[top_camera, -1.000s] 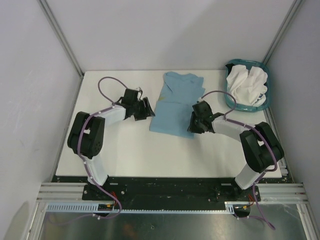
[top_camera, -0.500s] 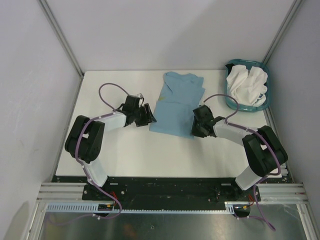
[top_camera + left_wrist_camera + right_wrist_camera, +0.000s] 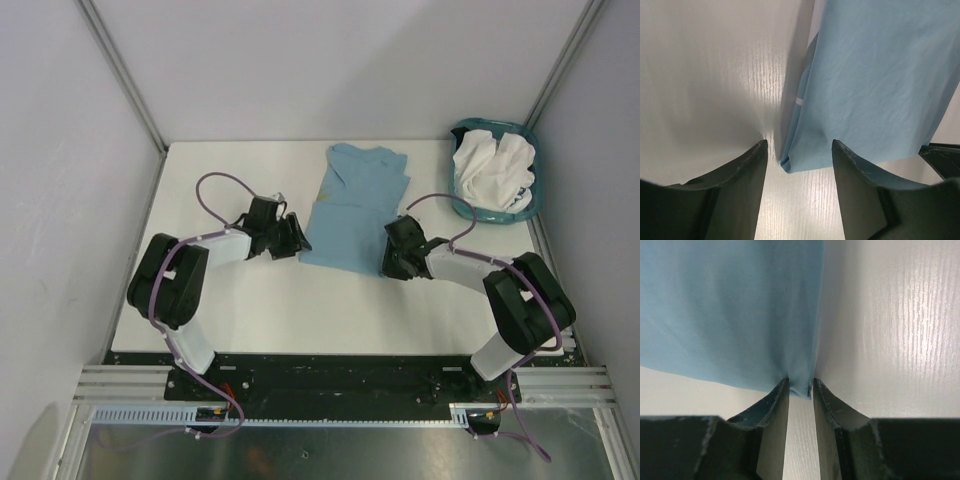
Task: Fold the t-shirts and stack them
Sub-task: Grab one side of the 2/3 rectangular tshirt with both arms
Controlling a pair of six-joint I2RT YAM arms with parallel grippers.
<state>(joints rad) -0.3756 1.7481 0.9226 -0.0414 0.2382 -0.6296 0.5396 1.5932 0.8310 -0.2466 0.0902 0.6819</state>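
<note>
I've got right gripper (image 3: 800, 381) jaws partly open around the near-right corner of the light blue cloth t-shirt (image 3: 352, 210), left gripper (image 3: 799, 145) jaws released astride its near-left corner, presumably for a two-corner hem lift.

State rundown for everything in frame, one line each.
light blue t-shirt, flat on table, partly folded
white t-shirts, crumpled in basket, unfolded
teal basket, upright, holding the white shirts
left end effector, open, straddling blue shirt's near-left corner
right end effector, partly open around its near-right corner

A light blue t-shirt (image 3: 352, 205) — plain white shirts (image 3: 492, 168), teal basket (image 3: 484, 124), white table (image 3: 250, 305).
</note>
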